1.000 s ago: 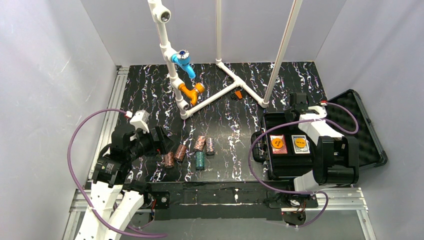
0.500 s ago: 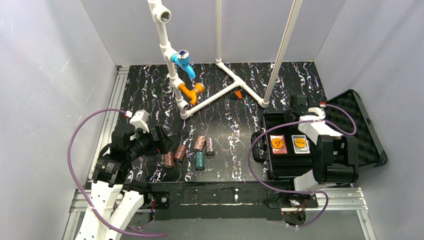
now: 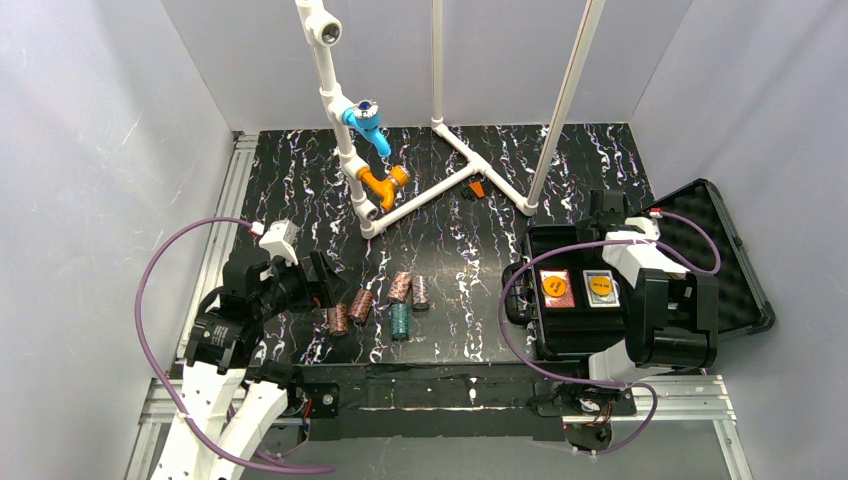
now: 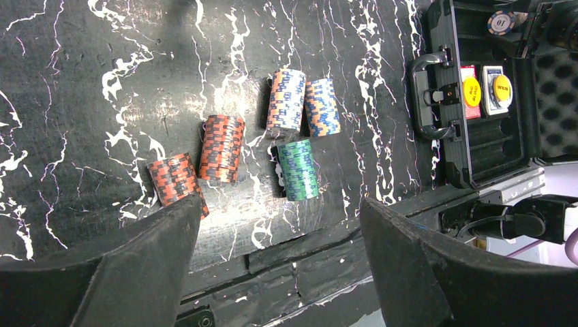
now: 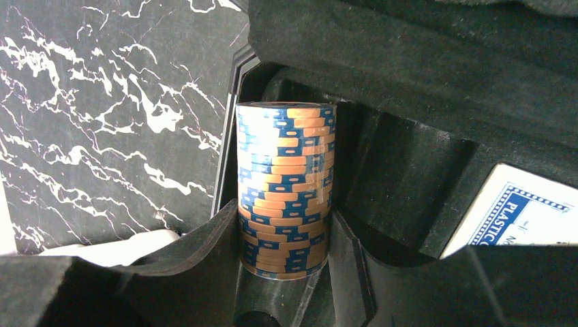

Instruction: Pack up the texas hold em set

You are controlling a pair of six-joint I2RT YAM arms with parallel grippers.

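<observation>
A: Step in hand?

B: Stowing chips, I'd judge. The right gripper (image 5: 283,262) has its jaws partly closed on an orange-and-blue chip stack (image 5: 283,184) lying on its side. It holds the stack at a foam slot at the far end of the open case (image 3: 720,245). I cannot tell whether the stack is seated.

A: And the left gripper (image 4: 279,204)?

B: Spread wide, holding nothing, above the loose stacks on the table (image 4: 82,82) left of the case.

A: Next move?

B: Probably settling that stack squarely, then letting go. The foam walls sit close, so alignment matters.

A: Count?

B: Five stacks lie on their sides left of the case: two reddish-brown stacks (image 4: 221,148), two paler orange-and-blue ones (image 4: 286,99) and one teal stack (image 4: 298,169). Two card decks (image 3: 556,288) sit inside, beside the handle (image 4: 426,99).
</observation>
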